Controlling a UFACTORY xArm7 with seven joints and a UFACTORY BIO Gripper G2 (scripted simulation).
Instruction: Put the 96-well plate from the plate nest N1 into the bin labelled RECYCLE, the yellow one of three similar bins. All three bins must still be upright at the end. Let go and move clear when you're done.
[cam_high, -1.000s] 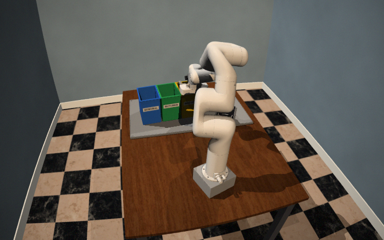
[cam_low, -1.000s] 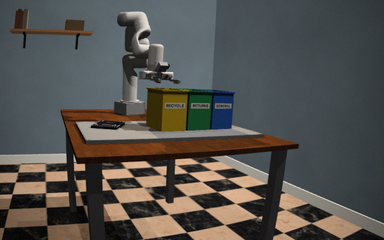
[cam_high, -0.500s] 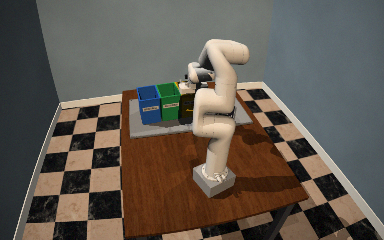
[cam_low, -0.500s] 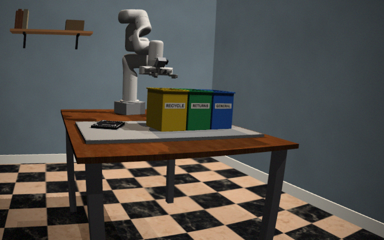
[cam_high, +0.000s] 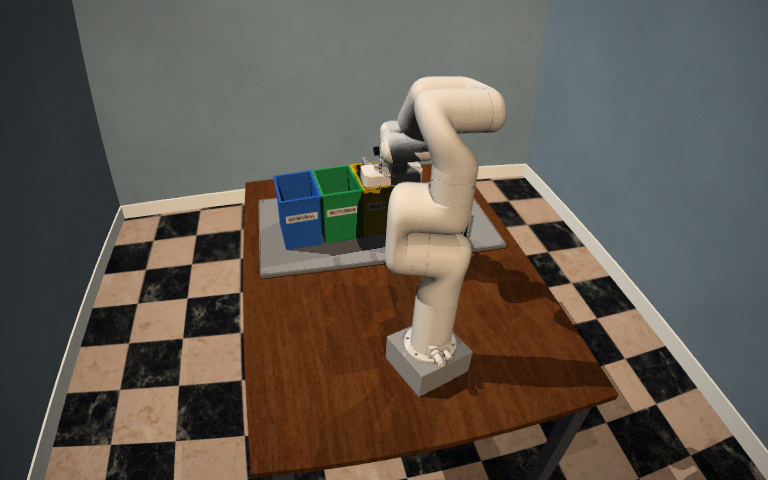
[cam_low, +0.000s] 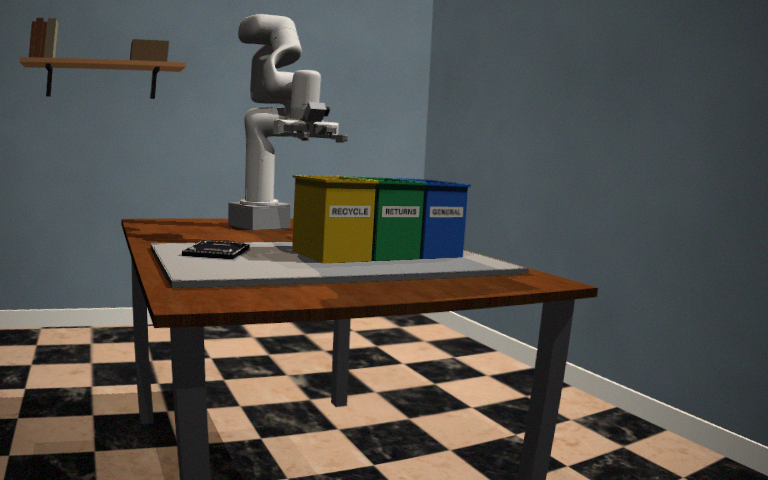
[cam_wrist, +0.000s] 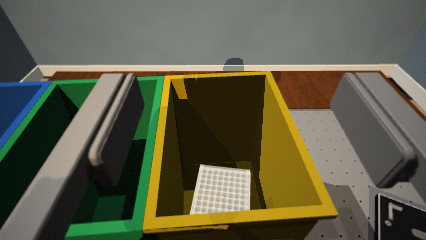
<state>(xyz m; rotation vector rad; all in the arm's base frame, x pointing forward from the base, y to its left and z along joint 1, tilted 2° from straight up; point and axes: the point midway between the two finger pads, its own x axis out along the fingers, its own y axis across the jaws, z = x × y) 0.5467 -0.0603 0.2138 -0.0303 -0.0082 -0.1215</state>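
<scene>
The white 96-well plate (cam_wrist: 222, 190) lies at the bottom of the yellow RECYCLE bin (cam_high: 373, 220) (cam_low: 349, 237) (cam_wrist: 285, 155), seen in the wrist view. My gripper (cam_low: 322, 136) (cam_wrist: 247, 131) is open, with nothing between its wide-apart fingers. It hangs clear above the bin rims. In the wrist view one finger shows over the green bin and the other to the right of the yellow one. The arm hides its fingertips in the top view. The black plate nest (cam_low: 215, 249) (cam_wrist: 400, 220) holds no plate; its label is not readable. The yellow bin stands upright.
The green RETURNS bin (cam_high: 342, 229) (cam_low: 398, 237) (cam_wrist: 144, 175) and blue GENERAL bin (cam_high: 303, 234) (cam_low: 445, 237) (cam_wrist: 15, 107) stand upright in a row beside the yellow one. All are on a grey perforated board (cam_high: 277, 263) (cam_low: 243, 274) (cam_wrist: 325, 145). A wall shelf (cam_low: 101, 63) is behind the arm.
</scene>
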